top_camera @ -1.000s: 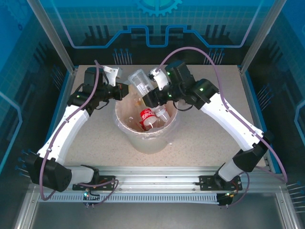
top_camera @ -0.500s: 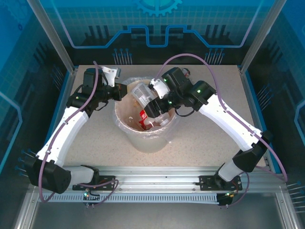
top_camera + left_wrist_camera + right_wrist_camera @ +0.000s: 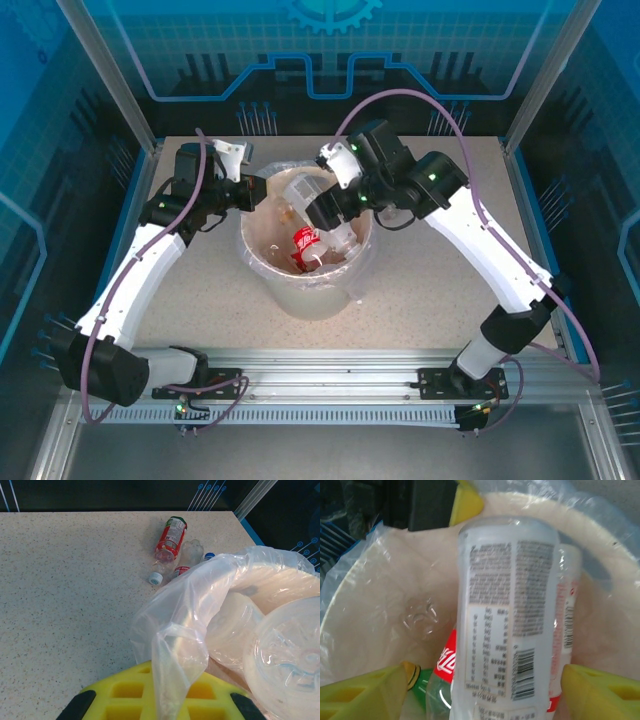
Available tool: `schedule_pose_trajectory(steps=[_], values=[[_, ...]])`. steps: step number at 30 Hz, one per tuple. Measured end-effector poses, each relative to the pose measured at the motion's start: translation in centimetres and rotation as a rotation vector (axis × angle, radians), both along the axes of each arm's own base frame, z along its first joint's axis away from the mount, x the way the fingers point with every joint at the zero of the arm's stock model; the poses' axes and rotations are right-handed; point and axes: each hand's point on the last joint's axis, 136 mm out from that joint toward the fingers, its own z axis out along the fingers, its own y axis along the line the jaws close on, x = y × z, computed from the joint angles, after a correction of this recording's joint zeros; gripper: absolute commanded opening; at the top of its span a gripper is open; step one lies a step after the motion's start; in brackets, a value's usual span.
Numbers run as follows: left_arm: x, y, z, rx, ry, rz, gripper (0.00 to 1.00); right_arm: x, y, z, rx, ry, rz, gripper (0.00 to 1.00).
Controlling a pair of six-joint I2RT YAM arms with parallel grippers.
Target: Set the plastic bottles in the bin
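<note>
From above, the bin stands mid-counter, lined with a bag liner. The left claw sits at the rim at about 10 o'clock. The right claw hangs over the bin's 1 o'clock side, above a clear bottle that leans inside the rim near 12 o'clock. A red-labelled bottle lies in the bin's middle.

The left wrist view shows the left claw's yellow pads closed tight on a fold of the bag liner. Toward 12 o'clock, two more bottles lie touching on the counter outside the bin, with a loose cap just beside them.

In the right wrist view the right claw's yellow fingers stand wider than the clear bottle, with a gap on the 9 o'clock side, so nothing is gripped. The bottle's printed label faces the camera. Beneath it in the bin lie the red-labelled bottle and, at 7 o'clock, a green bottle.
</note>
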Motion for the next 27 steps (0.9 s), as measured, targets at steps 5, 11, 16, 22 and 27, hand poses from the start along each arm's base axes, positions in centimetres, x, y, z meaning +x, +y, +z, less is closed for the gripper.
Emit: schedule_pose_trajectory(steps=[5, 11, 16, 22, 27], values=[[0.0, 0.0, 0.0, 0.000, 0.000, 0.000, 0.00, 1.2, 0.8, -1.3, -0.058, -0.012, -0.006, 0.69], [0.0, 0.0, 0.0, 0.000, -0.001, 0.000, 0.00, 2.0, 1.1, -4.1, -0.137, 0.013, -0.014, 0.54], [0.0, 0.0, 0.0, -0.001, -0.002, 0.000, 0.00, 2.0, 0.8, -4.2, -0.147, -0.005, -0.027, 0.55], [0.0, 0.0, 0.0, -0.001, 0.000, 0.000, 0.00, 2.4, -0.2, -3.6, -0.161, -0.043, -0.075, 0.57], [-0.1, 0.0, 0.0, 0.000, 0.000, 0.001, 0.00, 4.0, -2.2, -3.0, -0.181, -0.081, -0.162, 0.59]])
